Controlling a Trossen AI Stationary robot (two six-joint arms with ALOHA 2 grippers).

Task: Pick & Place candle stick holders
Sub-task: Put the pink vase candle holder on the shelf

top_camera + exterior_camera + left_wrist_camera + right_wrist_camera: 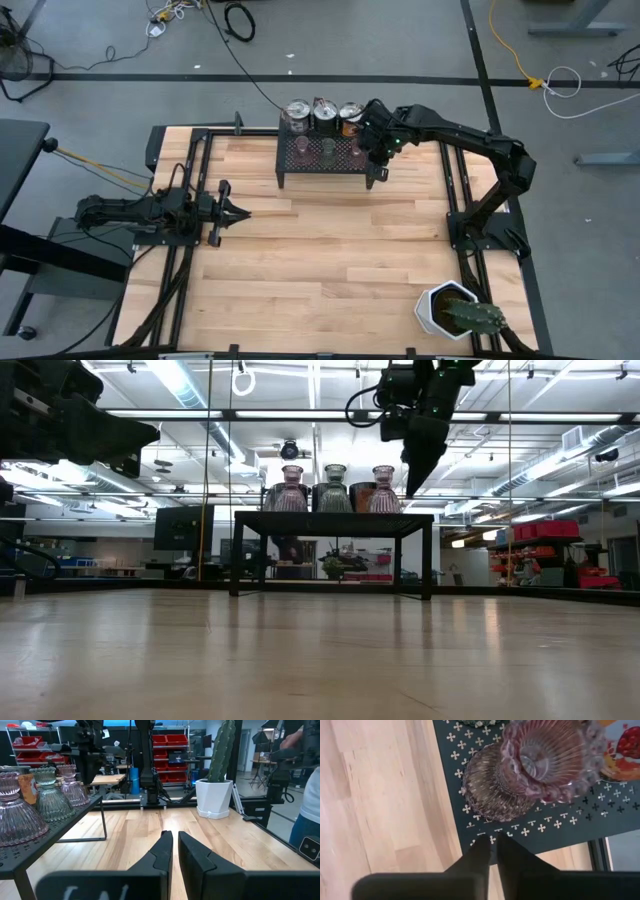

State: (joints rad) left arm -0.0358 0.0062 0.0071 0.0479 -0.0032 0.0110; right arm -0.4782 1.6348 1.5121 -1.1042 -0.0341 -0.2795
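Three glass holders stand in a row on the black mesh rack: pink, olive-green and pink. Three silvery can-like holders stand behind them at the rack's far edge. My right gripper hangs shut, pointing down, just above the rack's right end, beside the right pink holder and apart from it. My left gripper is shut and empty, well above the table's left part.
A white hexagonal pot with a cactus stands at the table's near right corner. Bare wood lies between the rack and the near edge. In the left wrist view a person stands beyond the table.
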